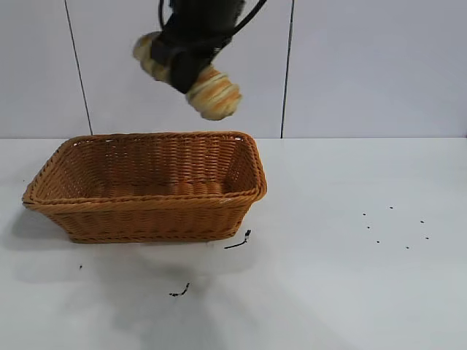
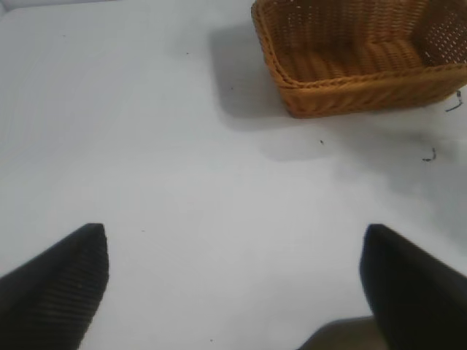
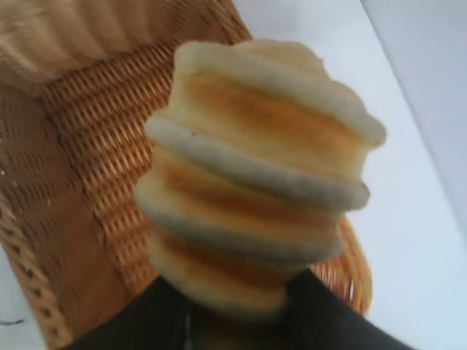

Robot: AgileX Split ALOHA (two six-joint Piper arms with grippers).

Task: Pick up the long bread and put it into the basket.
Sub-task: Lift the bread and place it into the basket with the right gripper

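My right gripper (image 1: pixel 186 62) is shut on the long bread (image 1: pixel 211 91), a ridged tan and orange-brown loaf, and holds it tilted high above the far side of the wicker basket (image 1: pixel 146 211). In the right wrist view the bread (image 3: pixel 255 189) fills the middle, clamped around its middle by the right gripper (image 3: pixel 241 313), with the basket's inner wall (image 3: pixel 87 146) below it. My left gripper (image 2: pixel 233 284) is open and empty above bare table, well apart from the basket (image 2: pixel 350 80); it is out of the exterior view.
The basket is empty and stands on a white table (image 1: pixel 350 292). Small black scraps (image 1: pixel 237 243) lie by its front right corner, and another scrap (image 1: pixel 180 292) lies nearer the front. Dark specks (image 1: pixel 394 226) dot the right side. A white wall stands behind.
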